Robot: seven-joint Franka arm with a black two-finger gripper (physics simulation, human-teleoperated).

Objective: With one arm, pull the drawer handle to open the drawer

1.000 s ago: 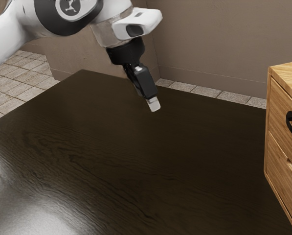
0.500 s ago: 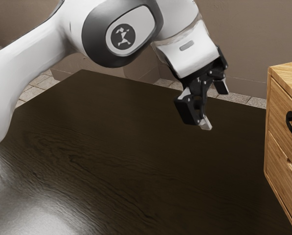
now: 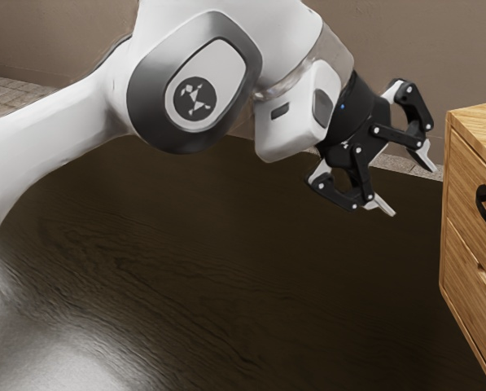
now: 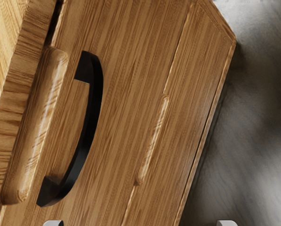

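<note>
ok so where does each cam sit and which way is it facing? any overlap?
Exterior view: beside the arm, above the table, looking across it toward the wooden cabinet at the exterior view's right; the arm and the open gripper show.
Wrist view: on the hand, facing the drawer front and its black handle; two pale fingertips show.
Shared: the cabinet's drawer front and the black handle.
</note>
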